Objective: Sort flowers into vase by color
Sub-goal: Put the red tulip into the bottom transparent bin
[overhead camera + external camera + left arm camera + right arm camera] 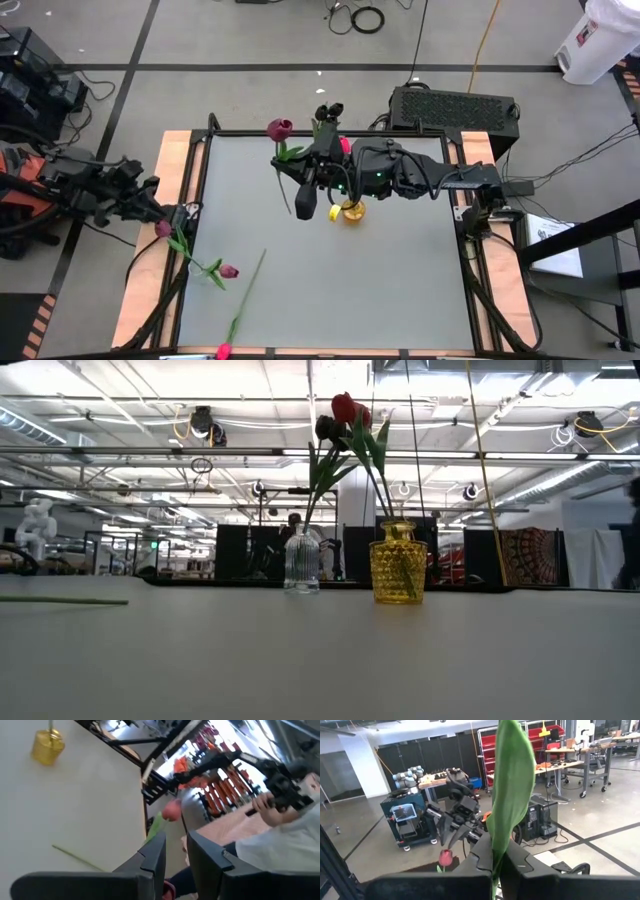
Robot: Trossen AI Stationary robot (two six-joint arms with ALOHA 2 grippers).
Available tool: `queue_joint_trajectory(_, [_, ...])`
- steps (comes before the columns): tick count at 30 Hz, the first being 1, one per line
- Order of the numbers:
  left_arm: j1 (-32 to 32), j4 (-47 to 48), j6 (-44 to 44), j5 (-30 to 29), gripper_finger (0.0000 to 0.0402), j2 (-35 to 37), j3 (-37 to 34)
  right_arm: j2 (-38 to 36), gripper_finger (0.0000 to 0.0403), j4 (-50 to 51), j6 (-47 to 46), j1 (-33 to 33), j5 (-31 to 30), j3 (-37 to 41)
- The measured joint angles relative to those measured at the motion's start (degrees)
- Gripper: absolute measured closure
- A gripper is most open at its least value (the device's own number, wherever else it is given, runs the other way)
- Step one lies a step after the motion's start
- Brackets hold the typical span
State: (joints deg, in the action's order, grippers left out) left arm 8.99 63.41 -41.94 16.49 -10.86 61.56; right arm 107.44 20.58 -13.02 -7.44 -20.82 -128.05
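Grey table [330,280] is carrying two vases: yellow vase [397,563] and clear vase [301,560] already holding tulips. Right tool [300,205] is clamping a maroon tulip [279,129] over them; left tool [172,215] is part open near a pink tulip [171,810] at the table's left edge; two loose tulips [228,271] are remaining.

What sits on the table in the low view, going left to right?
A loose green stem lying flat, then the clear glass vase with a dark tulip, then the yellow glass vase with a red tulip.
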Motion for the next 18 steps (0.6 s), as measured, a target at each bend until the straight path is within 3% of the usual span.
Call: queue_joint_trajectory(18, [0.0,-2.0,1.2,-3.1,0.0317,-0.1,0.0,0.0,0.0403,2.1,-3.0,0.0,0.0,0.0])
